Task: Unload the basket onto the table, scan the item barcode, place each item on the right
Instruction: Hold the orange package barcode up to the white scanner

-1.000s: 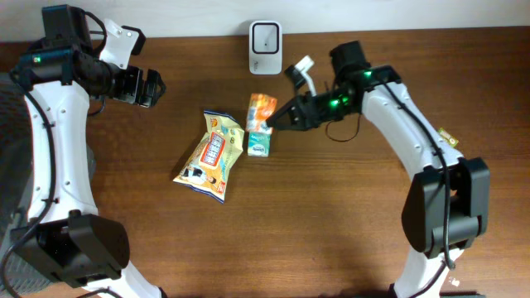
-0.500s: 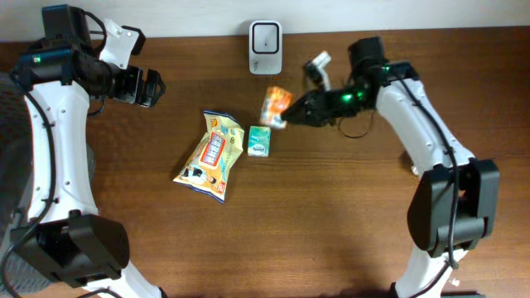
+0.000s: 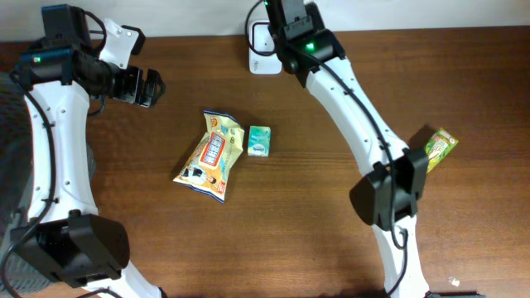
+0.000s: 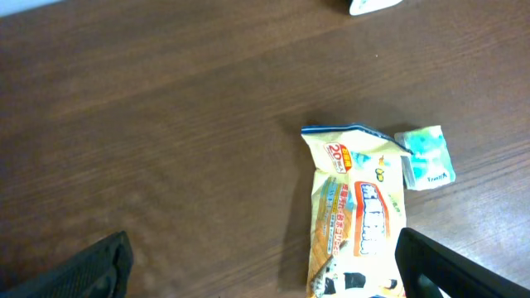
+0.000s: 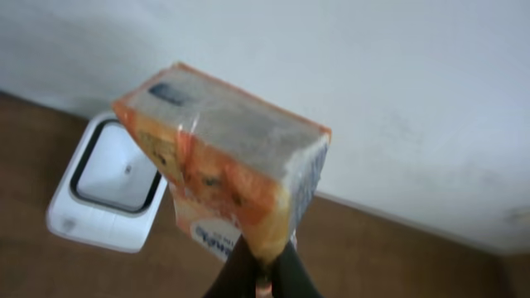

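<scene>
Claw [image 5: 263, 263] on right arm pinches orange packet [image 5: 219, 157] near white scanner [image 5: 108, 186].

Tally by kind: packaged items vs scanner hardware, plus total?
Packaged items: 4 (yellow bag, small green pack, green-yellow packet, orange pack, held off the table)
Scanner: 1 (scanner)
Total: 5

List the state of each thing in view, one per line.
Left gripper: jaws open, empty.
Right gripper: jaws shut on the orange packet.
Orange packet: held up, near the scanner.
Scanner: on the table, untouched.
Snack bag: lying flat.
Green packet: lying beside the bag.
Yellow-green packet: lying far right.
</scene>
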`<state>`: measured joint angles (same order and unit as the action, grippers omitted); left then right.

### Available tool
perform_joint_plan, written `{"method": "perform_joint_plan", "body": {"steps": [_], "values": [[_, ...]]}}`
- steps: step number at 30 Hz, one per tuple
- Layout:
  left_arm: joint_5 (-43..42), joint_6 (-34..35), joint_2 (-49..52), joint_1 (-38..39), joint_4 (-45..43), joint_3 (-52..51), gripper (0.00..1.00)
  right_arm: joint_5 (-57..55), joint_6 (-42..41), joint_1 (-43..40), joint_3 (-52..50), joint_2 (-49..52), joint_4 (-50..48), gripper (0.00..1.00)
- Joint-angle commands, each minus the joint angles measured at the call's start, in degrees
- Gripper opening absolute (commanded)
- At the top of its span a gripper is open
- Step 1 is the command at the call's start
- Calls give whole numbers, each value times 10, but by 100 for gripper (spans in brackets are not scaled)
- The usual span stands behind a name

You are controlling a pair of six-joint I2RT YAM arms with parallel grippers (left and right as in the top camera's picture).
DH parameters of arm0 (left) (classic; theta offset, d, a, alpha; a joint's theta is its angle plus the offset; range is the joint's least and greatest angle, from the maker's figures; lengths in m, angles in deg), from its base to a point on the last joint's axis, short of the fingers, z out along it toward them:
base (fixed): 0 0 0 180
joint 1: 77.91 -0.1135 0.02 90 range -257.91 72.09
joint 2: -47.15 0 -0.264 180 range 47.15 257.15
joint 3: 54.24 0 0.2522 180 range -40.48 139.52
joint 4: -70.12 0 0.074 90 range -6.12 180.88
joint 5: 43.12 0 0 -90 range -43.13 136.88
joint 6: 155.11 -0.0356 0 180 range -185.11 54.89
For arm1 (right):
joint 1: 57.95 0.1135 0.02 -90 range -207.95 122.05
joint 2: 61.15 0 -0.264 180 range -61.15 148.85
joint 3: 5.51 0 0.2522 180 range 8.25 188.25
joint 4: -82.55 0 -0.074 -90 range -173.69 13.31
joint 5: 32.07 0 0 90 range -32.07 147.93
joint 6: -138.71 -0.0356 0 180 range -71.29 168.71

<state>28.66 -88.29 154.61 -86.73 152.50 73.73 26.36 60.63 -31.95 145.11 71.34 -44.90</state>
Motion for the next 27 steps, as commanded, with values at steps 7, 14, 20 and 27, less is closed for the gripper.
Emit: {"method": "perform_joint_plan", "body": {"steps": [7,14,20,27], "values": [[-5,-9,-4,-2,0,5,99,55,389,6,25,162,-229,4],[-5,-9,-4,-1,0,5,99,48,482,5,24,188,-236,4],[-5,-9,-4,-1,0,5,99,24,526,5,24,188,-221,4],[-5,-9,-4,-1,0,5,99,2,508,12,24,162,-216,4]]}}
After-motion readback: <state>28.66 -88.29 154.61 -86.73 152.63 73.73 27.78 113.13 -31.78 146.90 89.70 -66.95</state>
